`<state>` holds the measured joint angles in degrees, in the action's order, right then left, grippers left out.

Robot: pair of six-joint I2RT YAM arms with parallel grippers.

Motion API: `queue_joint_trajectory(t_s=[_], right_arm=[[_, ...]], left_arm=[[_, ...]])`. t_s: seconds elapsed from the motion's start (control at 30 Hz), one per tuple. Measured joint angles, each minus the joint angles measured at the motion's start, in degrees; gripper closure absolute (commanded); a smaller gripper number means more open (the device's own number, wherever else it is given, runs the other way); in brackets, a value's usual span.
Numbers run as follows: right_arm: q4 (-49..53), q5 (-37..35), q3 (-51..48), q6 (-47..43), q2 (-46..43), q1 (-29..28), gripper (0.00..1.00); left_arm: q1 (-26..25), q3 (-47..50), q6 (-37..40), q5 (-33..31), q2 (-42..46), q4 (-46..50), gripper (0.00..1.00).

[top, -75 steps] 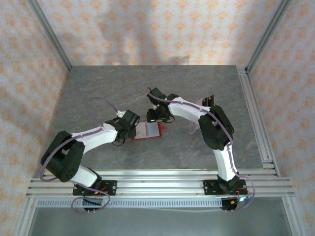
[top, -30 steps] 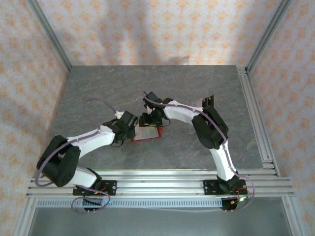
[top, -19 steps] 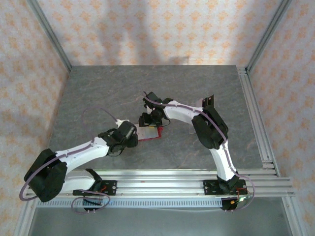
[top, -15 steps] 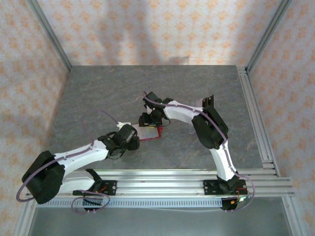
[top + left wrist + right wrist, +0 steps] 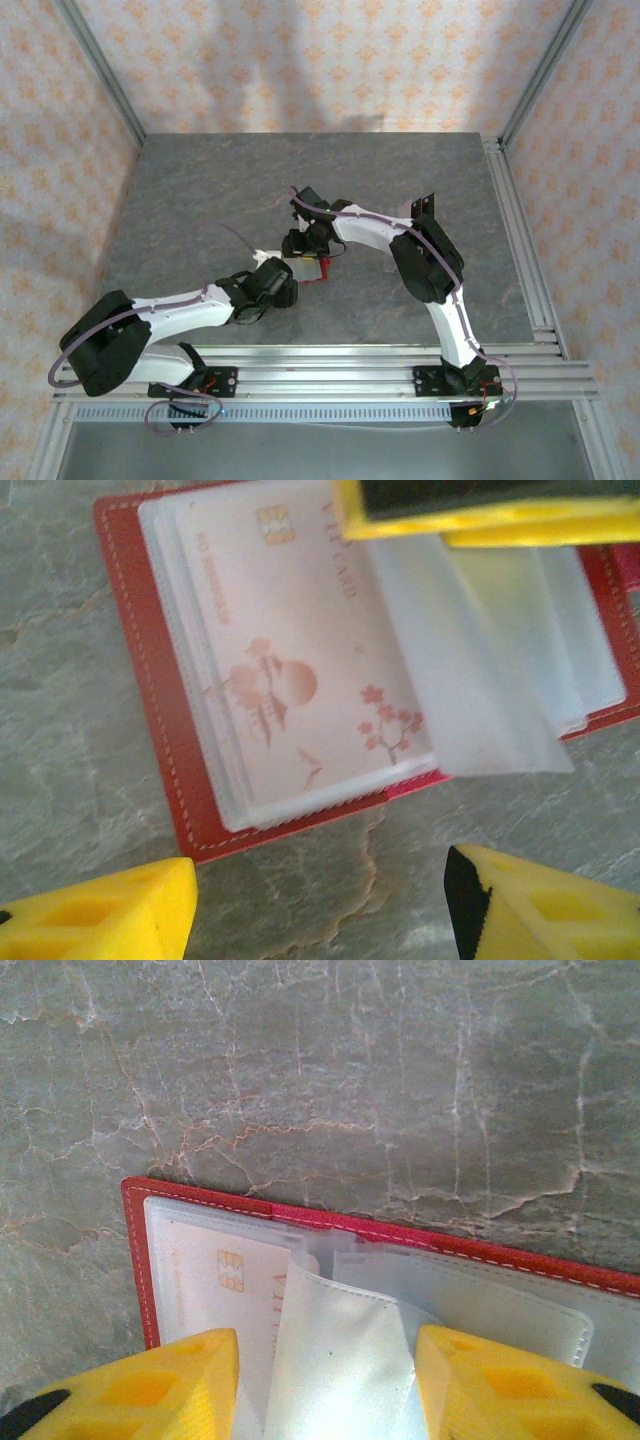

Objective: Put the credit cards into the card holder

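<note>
The red card holder (image 5: 314, 270) lies open on the stone table, its clear sleeves fanned out (image 5: 140, 680) (image 5: 450, 1243). A pale pink credit card (image 5: 290, 670) with a gold chip (image 5: 230, 1270) sits inside the left sleeve. My right gripper (image 5: 305, 248) (image 5: 328, 1380) stands over the holder from the far side, open, its yellow fingers (image 5: 470, 515) either side of a raised clear sleeve (image 5: 340, 1350). My left gripper (image 5: 290, 283) (image 5: 320, 905) hovers just off the holder's near edge, open, with bare table between its fingertips.
A small dark flat piece (image 5: 425, 204) stands upright behind the right arm's elbow; I cannot tell what it is. Metal frame rails (image 5: 520, 240) run along the table's right and near edges, and patterned walls enclose the rest.
My left gripper has opened slightly and moved round to the card holder's near edge. The right gripper has stayed over the holder.
</note>
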<state>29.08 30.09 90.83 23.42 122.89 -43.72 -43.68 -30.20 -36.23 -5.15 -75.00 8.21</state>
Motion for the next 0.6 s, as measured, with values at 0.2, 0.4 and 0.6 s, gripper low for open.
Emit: queue_joint_trajectory(t_s=[0.2,0.4,0.6], right_arm=[[-0.02,0.22,0.0,0.0,0.0,0.0,0.51],[-0.04,0.5,0.0,0.0,0.0,0.0,0.51],[-0.02,0.85,0.0,-0.02,0.0,0.0,0.51]], left_arm=[[-0.22,-0.79,-0.28,-2.75,-0.17,-1.84,0.32],[-0.22,-1.27,-0.98,-5.62,-1.51,-2.4,0.32],[-0.22,-1.27,-1.7,-8.0,-2.91,-2.45,0.32]])
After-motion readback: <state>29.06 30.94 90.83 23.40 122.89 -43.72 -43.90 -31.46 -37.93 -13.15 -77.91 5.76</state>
